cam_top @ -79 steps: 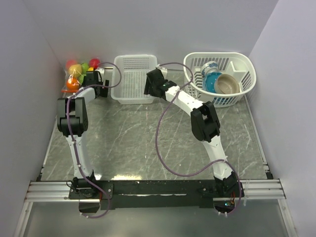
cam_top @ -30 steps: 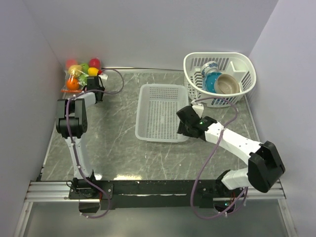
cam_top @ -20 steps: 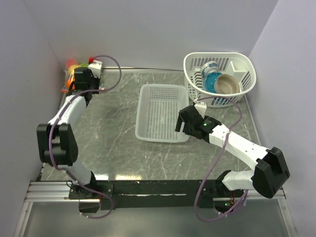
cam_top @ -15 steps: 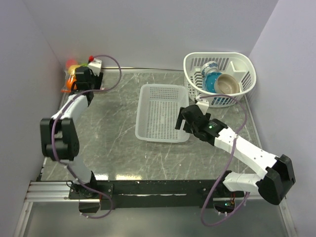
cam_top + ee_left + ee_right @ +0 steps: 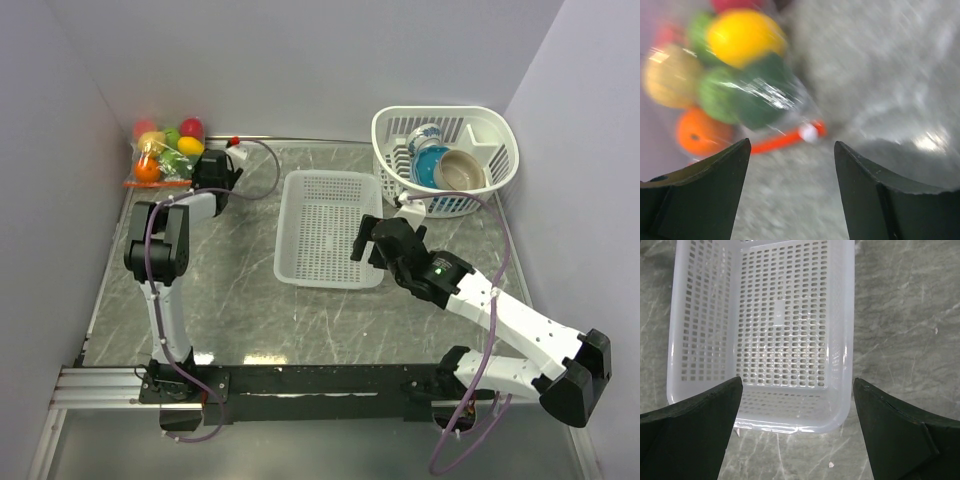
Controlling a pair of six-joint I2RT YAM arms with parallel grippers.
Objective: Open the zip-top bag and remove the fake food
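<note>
Clearly nothing is held at this moment. The bag [image 5: 150,165] lies in the far left corner of the tabletop [image 5: 240,290], shut as far as I can tell, with the fruits [image 5: 744,36] packed inside it. The left gripper [image 5: 791,150] hovers just beside it, jaws apart with nothing between them. Its wrist view is blurred, but the orange zip strip [image 5: 782,141] shows low along the bag's near edge, facing the fingers. The right gripper [image 5: 797,385] is spread wide and empty too. It sits near the right side of the basket [image 5: 850,340] at mid-tabletop, well apart from the bag.

Several things could go wrong from here. The strip is thin and lies almost flat, so the fingers may scrape the tabletop or slide off the slick film. A pinch that catches both lips together would only drag or lift the whole bag, not part the zip. Pushing in from this side could shove the floppy bag deeper into the corner, where there is little room to work. Opening it likely needs both arms, and the right one must get past the basket, so it may knock it. Two arms crowded in that corner could also foul each other. Once the mouth gives, the round fruits may roll away.
</note>
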